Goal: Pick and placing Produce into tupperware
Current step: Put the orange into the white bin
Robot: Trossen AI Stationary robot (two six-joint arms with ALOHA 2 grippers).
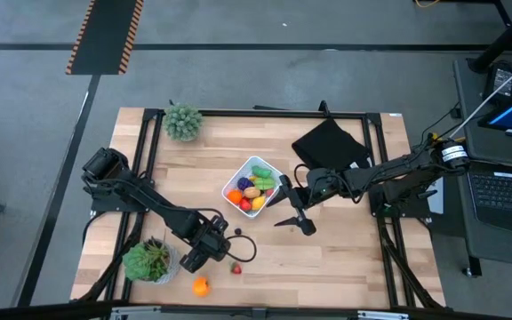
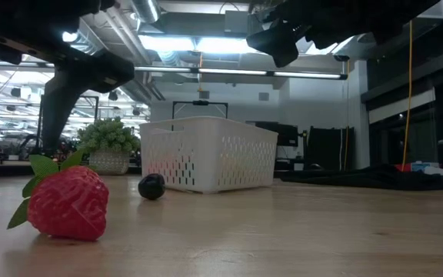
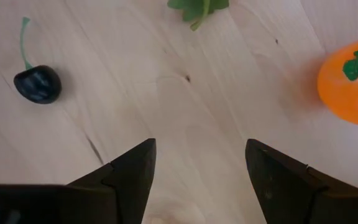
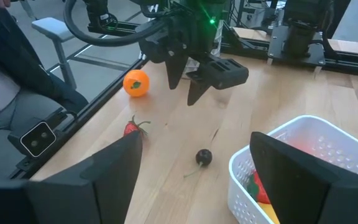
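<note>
Over bare wood: left gripper (image 3: 197, 168) apart, empty; right gripper (image 4: 194, 165) apart beside tupperware (image 1: 254, 187)

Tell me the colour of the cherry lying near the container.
Dark, near black, with a green stem; the cherry shows best in the left wrist view.

The white tupperware (image 1: 254, 186) sits at the table's centre and holds produce in orange, yellow, green, red and purple. The right gripper (image 1: 284, 192) hangs just right of it, jaws apart. The left gripper (image 1: 204, 253) is positioned over the near left area, jaws apart. A strawberry (image 1: 236, 268) and an orange (image 1: 201, 285) lie near it. A potted plant (image 1: 148, 260) stands left of that gripper; a second plant (image 1: 183, 122) occupies the far left. A black cloth (image 1: 331, 145) lies far right.
</note>
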